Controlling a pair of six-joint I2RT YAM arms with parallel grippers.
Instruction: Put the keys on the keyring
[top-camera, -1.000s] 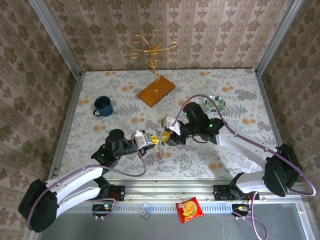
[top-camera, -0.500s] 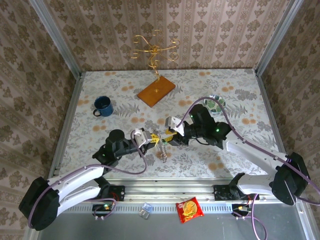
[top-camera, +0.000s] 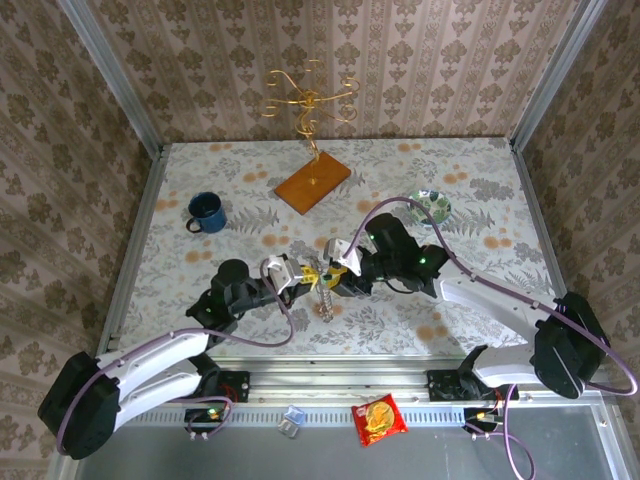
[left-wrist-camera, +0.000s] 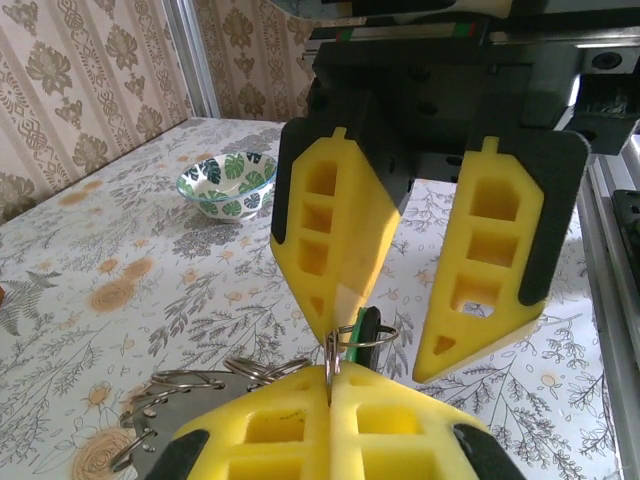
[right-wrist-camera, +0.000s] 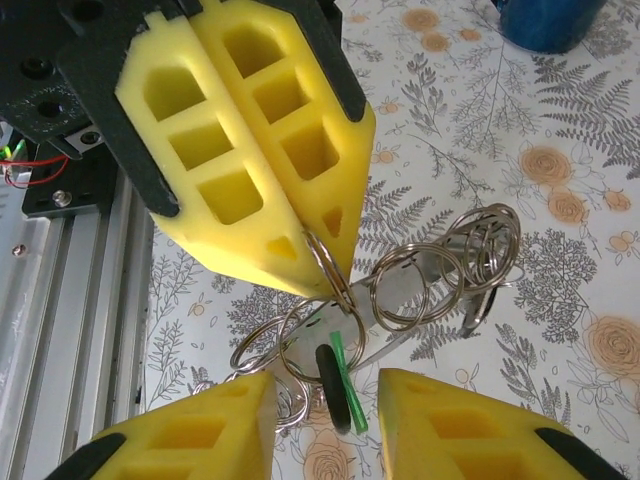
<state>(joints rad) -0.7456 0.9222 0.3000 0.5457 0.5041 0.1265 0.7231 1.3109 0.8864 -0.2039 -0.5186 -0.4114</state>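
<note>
Floral worktop (top-camera: 400, 170), free room all around centre. Left gripper (right-wrist-camera: 318, 262) jaws pressed together, pinching keyring (right-wrist-camera: 335, 285). Right gripper (right-wrist-camera: 325, 385) jaws spread, key (right-wrist-camera: 338, 390) edge-on between them.

The table carries one blue mug (top-camera: 206, 211) toward its left edge, one green-patterned bowl (top-camera: 434, 207) toward its right edge and one gold wire stand (top-camera: 312, 130) at its far edge. Two arms, the left arm (top-camera: 150, 362) and the right arm (top-camera: 490, 295), meet over one green key (right-wrist-camera: 345, 385) among linked silvery rings (right-wrist-camera: 440, 270) too tangled to count. Past the near edge lies one red snack packet (top-camera: 379, 419).
</note>
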